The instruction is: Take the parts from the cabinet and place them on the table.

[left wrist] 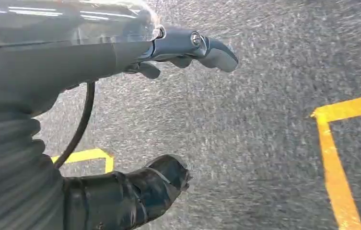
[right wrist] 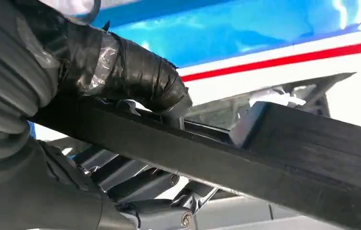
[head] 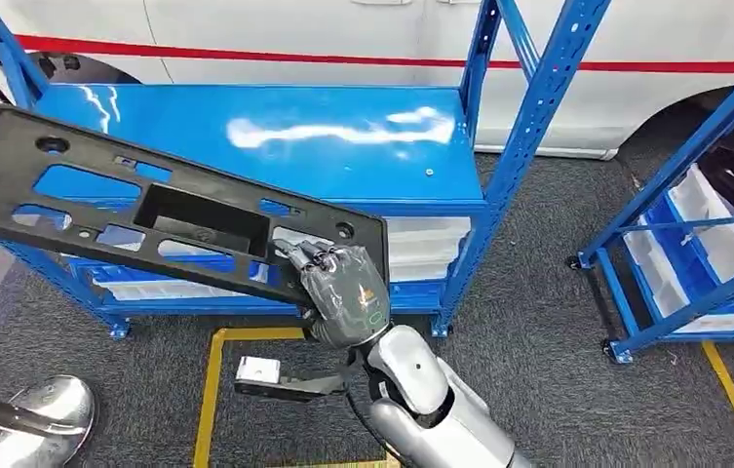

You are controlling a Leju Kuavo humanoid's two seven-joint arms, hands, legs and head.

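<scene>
Your right hand (head: 341, 292) grips the black panel (head: 148, 205) at its edge, above the blue rack (head: 343, 136). Your left hand (left wrist: 168, 52) holds nothing, fingers apart over the carpet.

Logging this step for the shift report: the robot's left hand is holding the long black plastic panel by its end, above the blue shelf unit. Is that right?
Not quite: the right hand holds the black plastic panel, as the head view shows. The left hand hangs over the grey carpet, holding nothing. The rest stands: the panel is gripped at its end, above the blue shelf unit.

grey carpet (head: 538, 322), yellow floor tape (head: 209, 390), blue racks (head: 528, 127), white vehicle (head: 343, 29).
</scene>
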